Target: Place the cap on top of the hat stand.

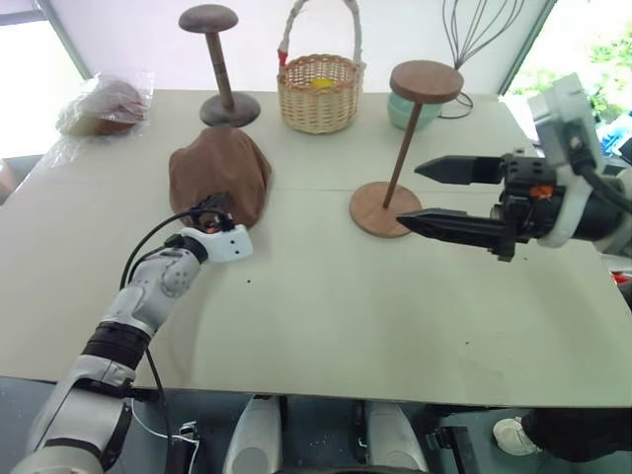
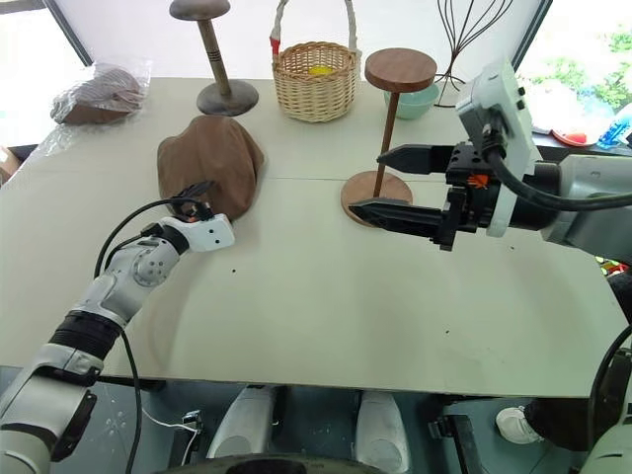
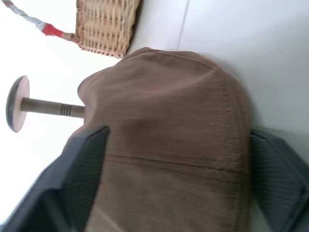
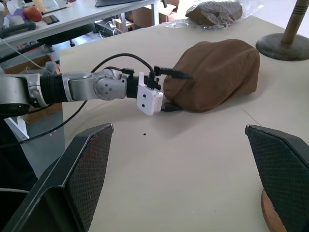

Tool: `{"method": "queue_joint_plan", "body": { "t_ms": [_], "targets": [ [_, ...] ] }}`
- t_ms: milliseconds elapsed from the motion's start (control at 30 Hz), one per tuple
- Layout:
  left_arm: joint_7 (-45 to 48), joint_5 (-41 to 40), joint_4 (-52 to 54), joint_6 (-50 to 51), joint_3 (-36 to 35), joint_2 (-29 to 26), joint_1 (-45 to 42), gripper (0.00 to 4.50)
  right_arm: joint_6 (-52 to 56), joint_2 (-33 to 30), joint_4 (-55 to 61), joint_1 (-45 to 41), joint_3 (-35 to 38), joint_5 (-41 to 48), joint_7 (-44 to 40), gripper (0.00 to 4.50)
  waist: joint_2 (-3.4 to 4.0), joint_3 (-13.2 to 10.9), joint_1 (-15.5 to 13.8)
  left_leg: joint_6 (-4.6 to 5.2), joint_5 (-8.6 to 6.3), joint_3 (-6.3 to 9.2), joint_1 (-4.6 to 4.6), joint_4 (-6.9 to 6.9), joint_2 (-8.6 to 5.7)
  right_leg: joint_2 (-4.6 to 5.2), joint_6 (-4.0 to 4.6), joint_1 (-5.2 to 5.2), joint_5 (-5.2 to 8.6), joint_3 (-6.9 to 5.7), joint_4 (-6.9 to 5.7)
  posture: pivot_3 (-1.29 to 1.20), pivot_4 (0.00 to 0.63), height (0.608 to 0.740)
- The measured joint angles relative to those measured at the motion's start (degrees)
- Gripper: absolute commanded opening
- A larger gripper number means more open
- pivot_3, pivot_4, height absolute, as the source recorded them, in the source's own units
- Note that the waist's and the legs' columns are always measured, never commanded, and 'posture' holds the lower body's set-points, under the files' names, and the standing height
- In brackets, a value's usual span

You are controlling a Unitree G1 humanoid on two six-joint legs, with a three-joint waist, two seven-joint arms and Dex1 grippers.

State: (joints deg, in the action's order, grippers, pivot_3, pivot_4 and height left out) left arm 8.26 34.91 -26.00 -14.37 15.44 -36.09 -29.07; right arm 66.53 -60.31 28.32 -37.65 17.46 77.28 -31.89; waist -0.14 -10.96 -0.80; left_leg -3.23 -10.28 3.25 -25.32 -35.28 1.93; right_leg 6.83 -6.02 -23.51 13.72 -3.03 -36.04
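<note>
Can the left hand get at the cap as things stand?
Probably yes: the left hand is already at the cap, a finger on either side of its near edge, nothing between them.

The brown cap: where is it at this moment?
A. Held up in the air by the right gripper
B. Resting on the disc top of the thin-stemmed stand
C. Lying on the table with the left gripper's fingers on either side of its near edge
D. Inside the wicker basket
C. The cap lies on the table, and the left wrist view shows the left gripper with a finger on each side of it.
</note>
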Motion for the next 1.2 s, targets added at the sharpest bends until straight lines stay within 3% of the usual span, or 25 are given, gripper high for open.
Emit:
{"method": "queue_joint_plan", "body": {
  "t_ms": [133,167,200,533,900,1100,1200],
  "targets": [
    [-0.47,0.73,-0.84,0.04,-0.21,-1.15,-0.89,0.59,-0.52,-0.11,0.17,0.69,0.02,0.0,-0.05,4.5,0.01,0.0,0.06,0.02,0.02,0.0,-0.02,0.05,0.01,-0.02,0.11,-0.09,-0.07,0.01,-0.01,0.0,0.15,0.728],
    [-0.65,0.75,-0.8,0.05,-0.51,-1.55,-1.13,0.19,-0.68,-0.15,0.14,0.69,0.02,0.0,-0.04,4.5,0.02,0.01,0.1,0.03,0.02,0.0,-0.01,0.05,0.01,-0.02,0.18,-0.09,-0.11,0.01,-0.01,0.0,0.15,0.728],
    [-1.03,0.82,-0.82,0.1,-0.68,-1.94,-1.36,0.06,-0.75,-0.16,0.1,0.69,0.03,0.02,-0.04,4.5,0.03,0.02,0.15,0.03,0.02,0.01,-0.01,0.05,0.01,-0.03,0.15,-0.09,-0.08,0.02,-0.01,0.0,0.15,0.728],
    [-2.83,1.03,-0.83,0.31,-1.67,-5.41,-1.61,0.06,-1.23,-1.22,-0.54,1.32,0.11,0.2,-0.01,4.5,-0.01,-0.01,0.19,0.04,0.03,-0.01,-0.07,0.03,0.0,-0.07,-0.18,-0.15,0.14,0.08,0.01,0.0,0.15,0.728],
    [-1.78,-1.87,5.31,-6.2,-8.2,-16.15,-10.13,0.06,-5.36,-8.64,-5.04,7.15,6.04,-9.73,-9.41,4.5,-0.16,-0.11,-0.02,0.03,0.03,-0.04,-0.27,0.04,-0.02,-0.06,-0.23,-0.21,0.18,0.08,0.17,0.0,0.15,0.728],
    [-0.7,-6.2,14.51,-13.25,-10.08,-16.16,-13.78,0.06,-8.16,-9.49,-6.65,10.11,7.49,-15.16,-13.03,4.5,-0.15,-0.11,0.02,0.03,0.03,-0.1,-0.22,0.05,-0.02,-0.06,-0.41,-0.19,0.09,0.12,0.16,0.0,0.15,0.728],
    [0.74,-8.59,17.21,-14.51,-10.13,-13.21,-15.64,0.06,-9.36,-10.44,-7.82,10.38,8.16,-17.22,-15.09,4.5,-0.15,-0.11,0.03,0.04,0.04,-0.12,-0.18,0.01,-0.02,-0.06,-0.43,-0.18,0.08,0.14,0.1,0.0,0.15,0.728]
  ]
}}
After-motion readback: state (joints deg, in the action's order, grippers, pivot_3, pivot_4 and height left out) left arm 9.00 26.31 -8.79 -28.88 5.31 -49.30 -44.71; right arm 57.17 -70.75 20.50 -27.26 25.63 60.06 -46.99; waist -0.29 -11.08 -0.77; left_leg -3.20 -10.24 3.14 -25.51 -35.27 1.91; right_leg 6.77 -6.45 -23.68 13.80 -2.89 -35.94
